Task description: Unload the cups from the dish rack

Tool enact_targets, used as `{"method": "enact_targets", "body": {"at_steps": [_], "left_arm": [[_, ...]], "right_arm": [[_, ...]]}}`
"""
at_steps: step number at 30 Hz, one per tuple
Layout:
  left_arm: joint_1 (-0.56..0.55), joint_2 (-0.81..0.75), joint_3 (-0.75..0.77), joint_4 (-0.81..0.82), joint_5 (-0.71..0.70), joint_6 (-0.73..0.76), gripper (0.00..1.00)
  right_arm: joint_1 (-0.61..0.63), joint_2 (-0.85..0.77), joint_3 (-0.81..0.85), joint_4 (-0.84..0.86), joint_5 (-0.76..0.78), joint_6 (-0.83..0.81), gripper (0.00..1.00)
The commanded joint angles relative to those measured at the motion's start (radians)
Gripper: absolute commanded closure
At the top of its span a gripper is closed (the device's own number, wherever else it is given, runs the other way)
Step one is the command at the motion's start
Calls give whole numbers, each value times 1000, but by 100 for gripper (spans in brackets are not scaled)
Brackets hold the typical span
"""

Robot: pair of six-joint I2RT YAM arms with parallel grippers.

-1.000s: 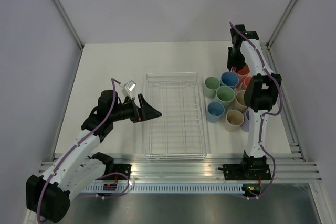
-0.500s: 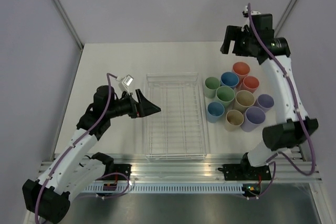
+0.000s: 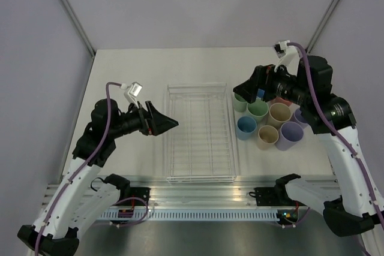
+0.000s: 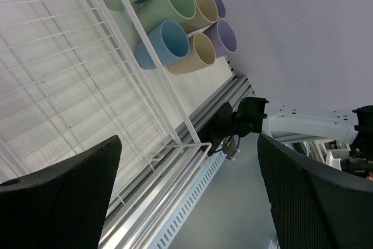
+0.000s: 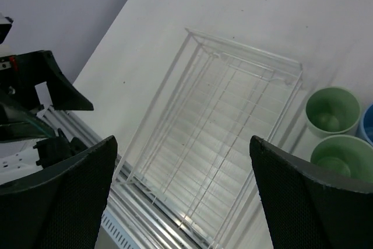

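The white wire dish rack [image 3: 167, 136] lies in the middle of the table with nothing in it; its grid floor shows in the left wrist view [image 4: 64, 80] and the right wrist view [image 5: 221, 126]. Several pastel cups stand upright in a tight cluster on the table just right of it: green [image 3: 258, 108], blue [image 3: 246, 127], beige [image 3: 279, 114], lavender [image 3: 291, 133]. My left gripper [image 3: 170, 122] hovers open and empty at the rack's left side. My right gripper [image 3: 245, 90] hangs open and empty above the cluster's back left, facing the rack.
An aluminium rail [image 3: 198, 191] runs along the near table edge, carrying both arm bases. Grey walls close in the back and both sides. The right arm's base [image 4: 242, 121] shows beyond the rack's near corner in the left wrist view.
My right gripper let go at the back salmon cup, rose, then swung forward and left over the cups with jaws wide. The left gripper rose a little.
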Motion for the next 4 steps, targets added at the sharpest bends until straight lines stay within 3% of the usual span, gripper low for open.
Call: {"method": "enact_targets", "body": {"at_steps": [1, 4], "left_arm": [[-1, -34, 52, -46, -35, 41, 0], [-1, -53, 60, -57, -31, 47, 0]], "right_arm": [[4, -95, -35, 104, -118, 38, 2], [4, -112, -49, 118, -149, 40, 2]]}}
